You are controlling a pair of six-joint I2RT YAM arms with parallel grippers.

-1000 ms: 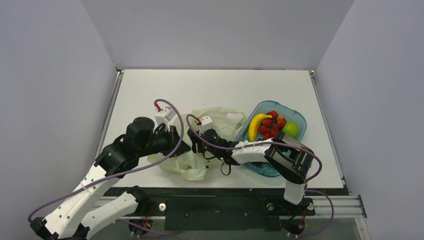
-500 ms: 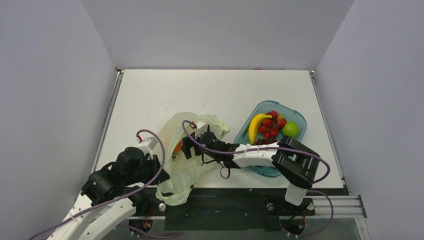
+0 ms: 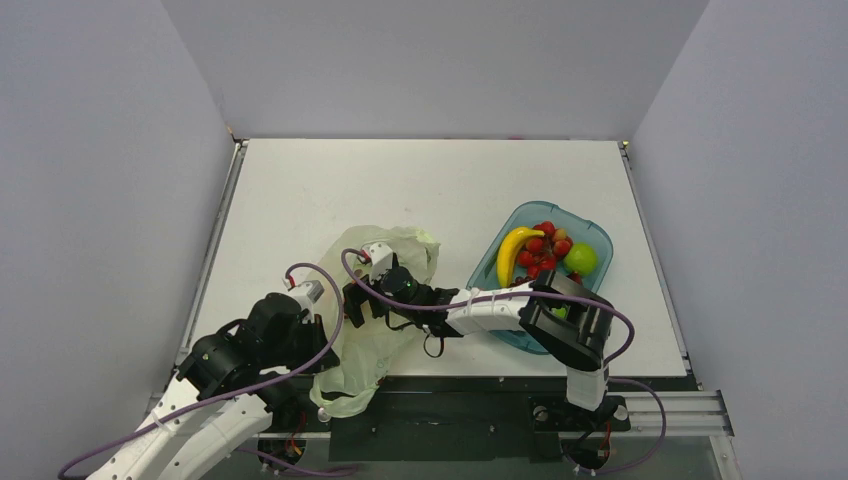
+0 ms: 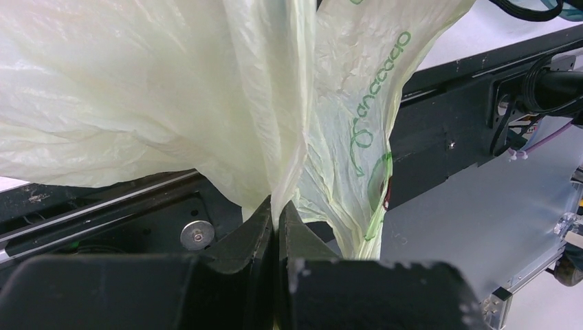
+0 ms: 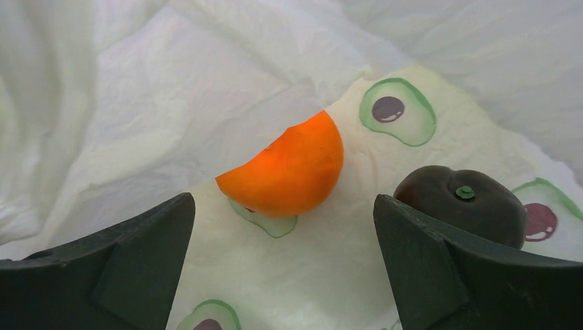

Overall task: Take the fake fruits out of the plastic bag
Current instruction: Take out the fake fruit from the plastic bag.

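Note:
The pale-green plastic bag [image 3: 380, 330] hangs over the table's near edge. My left gripper [image 3: 325, 328] is shut on a fold of it [image 4: 277, 213]; the bag [image 4: 172, 89] spreads above the jaws. My right gripper [image 3: 358, 300] is inside the bag's mouth, open and empty [image 5: 285, 268]. In the right wrist view, a round orange fruit [image 5: 285, 168] lies on the bag's floor just ahead of the jaws. A dark red fruit with a green top [image 5: 460, 206] lies by the right finger [image 5: 447, 268]. A yellow banana [image 3: 510, 252] lies in the blue tray [image 3: 603, 238].
The blue tray at the right also holds a red cluster [image 3: 543, 250] and a round green fruit [image 3: 582, 259]. The right arm's forearm [image 3: 490, 305] reaches over the near part of the tray. Grey walls stand on three sides.
My left gripper has pulled the bag toward the near-left edge and holds it up. My right gripper has moved left, deeper into the bag's mouth.

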